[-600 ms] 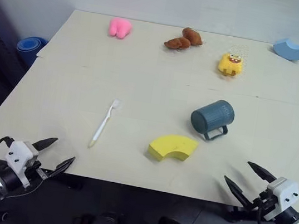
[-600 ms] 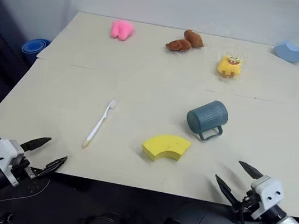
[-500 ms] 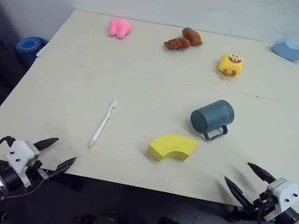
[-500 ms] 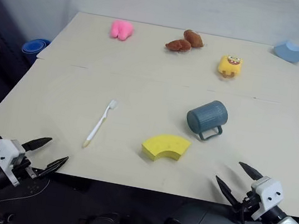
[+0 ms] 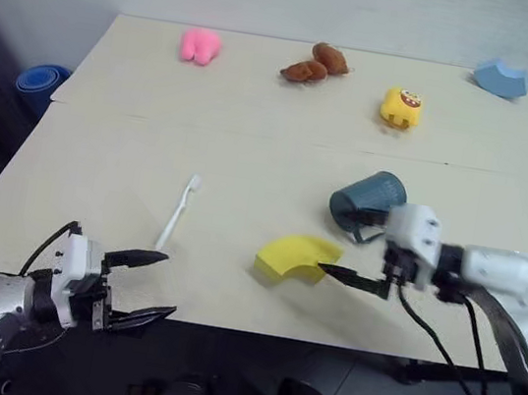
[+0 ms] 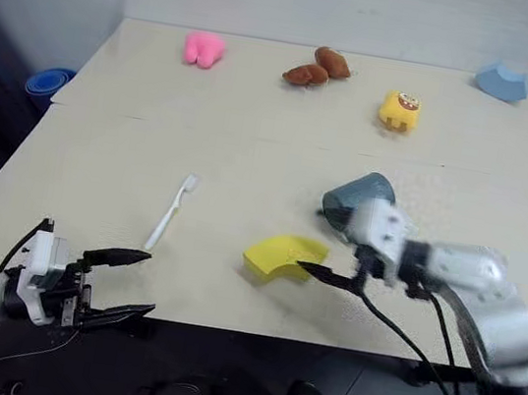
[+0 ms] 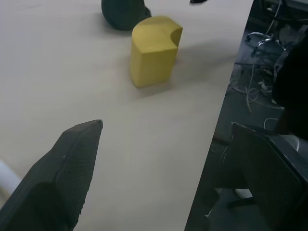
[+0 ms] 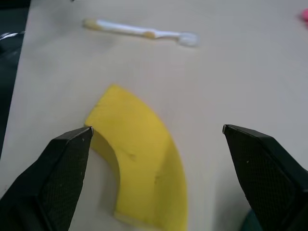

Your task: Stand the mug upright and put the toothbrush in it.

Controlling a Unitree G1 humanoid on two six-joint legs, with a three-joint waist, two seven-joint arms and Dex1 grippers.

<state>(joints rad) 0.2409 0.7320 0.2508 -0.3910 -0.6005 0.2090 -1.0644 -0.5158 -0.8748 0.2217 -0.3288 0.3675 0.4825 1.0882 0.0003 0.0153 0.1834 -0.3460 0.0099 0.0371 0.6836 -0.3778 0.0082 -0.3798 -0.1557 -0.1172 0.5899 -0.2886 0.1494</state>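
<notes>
Teal mug [image 5: 368, 201] lies on its side mid-table, handle seemingly nearward. White toothbrush [image 5: 177, 212] lies flat, well left. Right gripper [image 5: 348, 244] beside mug and left gripper [image 5: 143, 286] both wide open, empty.

left gripper [image 5: 146, 287] jaws apart, right gripper [image 5: 354, 249] likewise

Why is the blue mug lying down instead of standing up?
The mug is tipped on its side on the table; its handle rests against the tabletop. Why, the pictures don't show.
</notes>
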